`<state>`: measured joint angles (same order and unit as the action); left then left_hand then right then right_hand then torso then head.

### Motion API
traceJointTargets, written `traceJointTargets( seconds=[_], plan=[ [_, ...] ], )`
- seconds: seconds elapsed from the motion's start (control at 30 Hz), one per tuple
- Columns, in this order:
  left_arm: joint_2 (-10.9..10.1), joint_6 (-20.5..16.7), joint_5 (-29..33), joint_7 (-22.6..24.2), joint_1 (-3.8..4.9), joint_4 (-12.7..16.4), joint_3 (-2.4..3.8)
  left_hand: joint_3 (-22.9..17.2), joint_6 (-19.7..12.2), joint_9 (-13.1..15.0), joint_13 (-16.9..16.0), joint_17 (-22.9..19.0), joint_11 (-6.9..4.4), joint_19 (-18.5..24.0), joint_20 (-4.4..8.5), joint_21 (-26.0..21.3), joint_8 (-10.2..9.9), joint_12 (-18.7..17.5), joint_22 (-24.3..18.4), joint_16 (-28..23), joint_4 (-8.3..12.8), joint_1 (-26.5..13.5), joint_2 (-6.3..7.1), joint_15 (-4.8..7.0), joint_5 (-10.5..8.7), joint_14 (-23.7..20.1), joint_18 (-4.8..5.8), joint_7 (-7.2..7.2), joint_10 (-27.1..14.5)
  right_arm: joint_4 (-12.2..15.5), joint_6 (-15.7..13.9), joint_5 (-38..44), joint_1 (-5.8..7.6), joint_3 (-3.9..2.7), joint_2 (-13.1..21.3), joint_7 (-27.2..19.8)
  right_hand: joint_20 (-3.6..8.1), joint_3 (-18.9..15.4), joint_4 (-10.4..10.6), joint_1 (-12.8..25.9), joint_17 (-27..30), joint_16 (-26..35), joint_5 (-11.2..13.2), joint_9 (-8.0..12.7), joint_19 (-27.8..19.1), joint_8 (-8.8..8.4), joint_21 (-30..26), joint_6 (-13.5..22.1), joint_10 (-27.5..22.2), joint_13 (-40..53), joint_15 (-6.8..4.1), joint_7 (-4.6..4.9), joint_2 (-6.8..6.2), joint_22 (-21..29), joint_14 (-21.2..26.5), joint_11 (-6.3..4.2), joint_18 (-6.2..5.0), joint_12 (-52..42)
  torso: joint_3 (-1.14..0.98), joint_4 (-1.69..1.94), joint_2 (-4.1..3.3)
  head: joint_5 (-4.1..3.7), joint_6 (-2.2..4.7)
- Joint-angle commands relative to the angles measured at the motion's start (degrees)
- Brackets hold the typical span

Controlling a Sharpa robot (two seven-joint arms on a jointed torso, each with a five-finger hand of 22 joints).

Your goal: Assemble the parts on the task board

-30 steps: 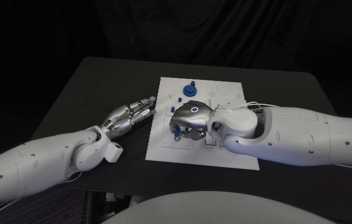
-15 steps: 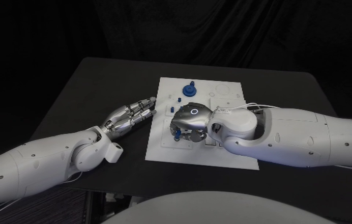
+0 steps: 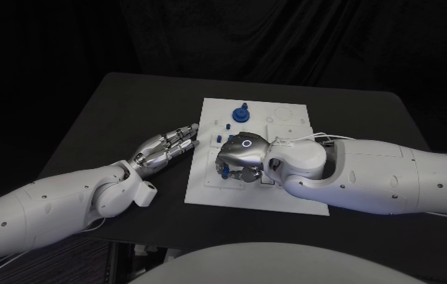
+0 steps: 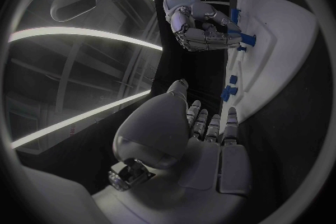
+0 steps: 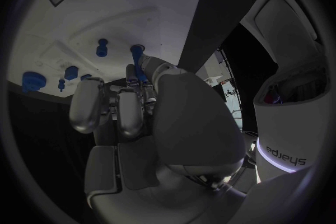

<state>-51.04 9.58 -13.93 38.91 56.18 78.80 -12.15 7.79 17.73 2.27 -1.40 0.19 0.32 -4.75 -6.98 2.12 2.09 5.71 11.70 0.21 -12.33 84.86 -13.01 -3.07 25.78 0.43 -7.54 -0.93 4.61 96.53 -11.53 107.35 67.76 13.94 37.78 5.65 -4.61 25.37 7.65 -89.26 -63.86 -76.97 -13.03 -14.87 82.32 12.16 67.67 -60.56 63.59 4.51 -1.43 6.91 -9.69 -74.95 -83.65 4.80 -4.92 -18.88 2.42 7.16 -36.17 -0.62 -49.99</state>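
Parts (image 3: 241,112) sit on the white board (image 3: 289,201) mid-counter; right hand (image 3: 240,157) pinches a blue peg (image 5: 138,59), apparently seating it; next, open the fingers and release it. Left hand (image 3: 166,147), fingers extended, rests empty at nine o'clock.

My table (image 3: 121,103) lies dim against a black backdrop; only the white board (image 3: 289,113) and my arms catch the overhead light. My wrist cameras bend every straight edge near their rims.
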Motion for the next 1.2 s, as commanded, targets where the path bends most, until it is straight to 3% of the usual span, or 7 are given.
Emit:
traceJointTargets(
  seconds=[0.03, 0.53, 0.7, 0.93, 1.03, 1.1, 1.2],
  plan=[
    [0.2, 0.8, 0.4, 2.3, -0.12, 0.0, 0.05, -0.3, -0.3, 0.0, 0.0, -0.1, 0.23, 0.2, 0.01, 0.1, 0.0, 0.2, -0.1, -0.1, 0.0, -0.6, -0.06, 0.0, -0.25, -0.2, -0.43, -0.12, 0.0, -0.5, 1.5, 0.6, -0.39, 0.23, 0.0, 0.2, -0.15, 0.0, -0.4, 0.1, 0.1, 0.4, 0.2, 0.0, -0.2, -0.52, -0.4, 0.6, 1.8, 0.1, 0.25, 0.21, -0.46, -8.9, 0.1, -1.5, 0.27, -0.1, -0.08, 0.14, 0.05, -0.23, -0.01],
    [0.3, 0.9, 0.4, 2.1, -0.53, -0.3, 0.05, -0.2, -0.3, 0.0, 0.0, -0.1, 0.21, 0.2, 0.02, 0.1, 0.0, 0.1, -0.1, -0.1, -0.1, -0.7, -0.09, 0.0, -0.35, -0.2, -0.42, -0.14, 0.0, -1.2, 3.2, 0.6, -1.01, 0.23, -0.3, 0.8, -0.94, 0.2, -0.3, 1.6, 2.0, 1.8, 2.2, 0.4, -1.6, -3.38, -3.2, 4.4, -2.8, -0.2, 1.42, 0.87, -0.98, -8.2, 1.3, -0.09, -0.17, 2.9, 0.05, 0.15, 0.14, -0.21, -0.01],
    [0.3, 1.0, 0.4, 2.1, -0.63, -0.3, 0.05, -0.2, -0.3, 0.0, 0.0, -0.1, 0.21, 0.2, 0.02, 0.1, 0.0, 0.1, -0.1, -0.1, -0.1, -0.7, -0.09, 0.0, -0.35, -0.2, -0.42, -0.14, 0.0, -1.3, 4.0, 0.5, -1.06, 0.23, -0.2, 1.4, -2.12, -2.0, 0.3, 3.2, 5.9, 4.3, 6.6, 2.7, -4.8, -8.42, -9.6, 14.6, -14.0, -0.6, 2.44, -1.73, -2.07, -6.5, 4.2, 2.17, -1.29, 6.3, -0.01, 0.12, 0.13, -0.29, -0.01],
    [0.4, 1.0, 0.4, 2.1, -0.77, -0.4, 0.05, -0.2, -0.4, 0.0, 0.0, -0.1, 0.21, 0.2, 0.02, 0.1, 0.0, 0.1, -0.1, -0.1, -0.2, -0.8, -0.09, -0.01, -0.38, -0.2, -0.42, -0.13, -0.1, -1.2, 1.7, -0.6, -1.08, 0.23, 0.4, 1.0, -3.07, -8.7, 3.3, 0.9, 7.0, 4.6, 8.8, 4.7, -6.8, -7.98, -13.3, 20.0, -22.9, 1.1, 3.43, -2.79, -1.59, -5.8, 6.4, 3.3, -1.89, 1.7, 0.04, 0.07, 0.17, -0.21, -0.01],
    [0.3, 1.0, 0.4, 2.1, -0.85, -0.4, 0.05, -0.2, -0.4, 0.0, 0.0, -0.1, 0.2, 0.3, 0.01, 0.1, 0.0, 0.1, -0.1, -0.1, -0.2, -0.8, -0.09, -0.01, -0.39, -0.2, -0.42, -0.13, -0.1, -0.8, -0.1, -0.8, -1.06, 0.22, 1.2, 0.7, -3.28, -10.3, 6.1, -0.3, 7.6, 4.8, 9.4, 6.7, -7.3, -8.79, -14.5, 27.1, -26.3, 1.5, 3.35, -3.77, -2.63, -5.6, 7.0, 3.59, -2.05, -0.3, 0.03, 0.07, 0.14, -0.19, -0.01],
    [0.3, 1.0, 0.4, 2.2, -0.89, -0.5, 0.05, -0.2, -0.4, 0.0, 0.0, -0.1, 0.2, 0.3, 0.01, 0.1, 0.0, 0.1, -0.2, -0.1, -0.2, -0.9, -0.08, -0.01, -0.4, -0.2, -0.41, -0.14, -0.1, -0.3, -1.6, -0.9, -0.95, 0.22, 2.1, 0.4, -3.21, -12.4, 9.2, -1.7, 8.2, 5.1, 9.7, 9.6, -7.8, -9.72, -15.5, 37.9, -31.0, 1.1, 3.38, -6.17, -4.8, -5.4, 7.6, 3.81, -2.25, -0.4, 0.02, 0.08, 0.12, -0.24, -0.01],
    [0.3, 0.9, 0.4, 2.2, -0.94, -0.5, 0.05, -0.2, -0.4, 0.0, 0.0, -0.1, 0.2, 0.3, 0.01, 0.1, 0.0, 0.1, -0.2, -0.1, -0.2, -0.9, -0.08, -0.01, -0.4, -0.2, -0.41, -0.14, -0.1, 1.0, -4.6, -2.2, -0.28, 0.2, 3.7, -0.4, -3.23, -13.2, 9.4, -1.7, 9.0, 5.5, 9.8, 10.6, -8.5, -9.84, -17.0, 41.3, -33.2, 1.0, 3.4, -7.4, -5.59, -5.1, 8.3, 3.84, -2.46, -1.5, 0.01, 0.04, 0.14, -0.25, -0.01]
  ],
)
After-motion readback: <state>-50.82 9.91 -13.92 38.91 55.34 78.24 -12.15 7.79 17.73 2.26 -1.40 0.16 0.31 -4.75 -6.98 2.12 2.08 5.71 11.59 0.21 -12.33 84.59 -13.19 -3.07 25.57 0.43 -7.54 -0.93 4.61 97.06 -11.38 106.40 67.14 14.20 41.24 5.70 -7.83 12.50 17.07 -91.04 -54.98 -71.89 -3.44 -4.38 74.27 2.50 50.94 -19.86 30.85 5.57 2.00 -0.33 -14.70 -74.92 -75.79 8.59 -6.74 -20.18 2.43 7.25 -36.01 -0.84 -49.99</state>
